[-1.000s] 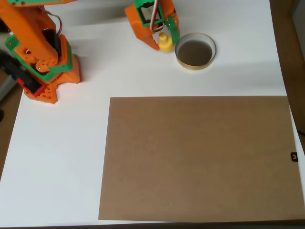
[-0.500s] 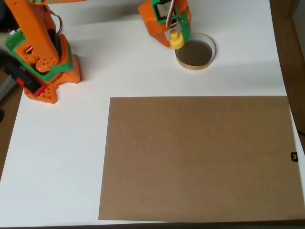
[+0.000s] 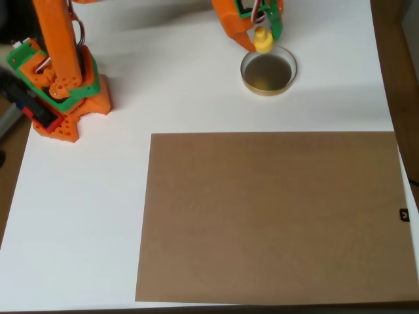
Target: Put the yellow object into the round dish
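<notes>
Fingers of my gripper (image 3: pixel 262 36) are clenched on the yellow object (image 3: pixel 263 41), which I see at the top rim of the round dish (image 3: pixel 251 80), near the table's (image 3: pixel 85 216) top edge; a brown board (image 3: pixel 272 216) lies below.

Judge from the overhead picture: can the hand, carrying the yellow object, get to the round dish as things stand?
Probably yes. The hand grips the yellow object right at the upper rim of the round dish, and the dish lies open with nothing between them.
</notes>
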Available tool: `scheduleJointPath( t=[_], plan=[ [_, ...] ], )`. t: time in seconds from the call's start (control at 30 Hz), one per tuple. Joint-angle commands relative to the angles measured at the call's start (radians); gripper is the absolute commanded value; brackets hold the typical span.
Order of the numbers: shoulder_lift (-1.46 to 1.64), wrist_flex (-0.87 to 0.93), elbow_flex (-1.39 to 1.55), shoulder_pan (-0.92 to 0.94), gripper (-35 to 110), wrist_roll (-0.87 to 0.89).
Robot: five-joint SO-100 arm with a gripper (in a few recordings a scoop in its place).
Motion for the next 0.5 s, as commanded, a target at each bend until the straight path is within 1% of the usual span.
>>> scheduleJointPath(
  t=[0.0, 0.17, 0.47],
  plan=[
    [-0.02, 0.037, -0.117, -0.008, 0, -0.002],
    [-0.137, 0.107, -0.23, 0.006, 0, 0.006],
    [-0.204, 0.133, -0.272, 0.014, 0, 0.012]
  ],
)
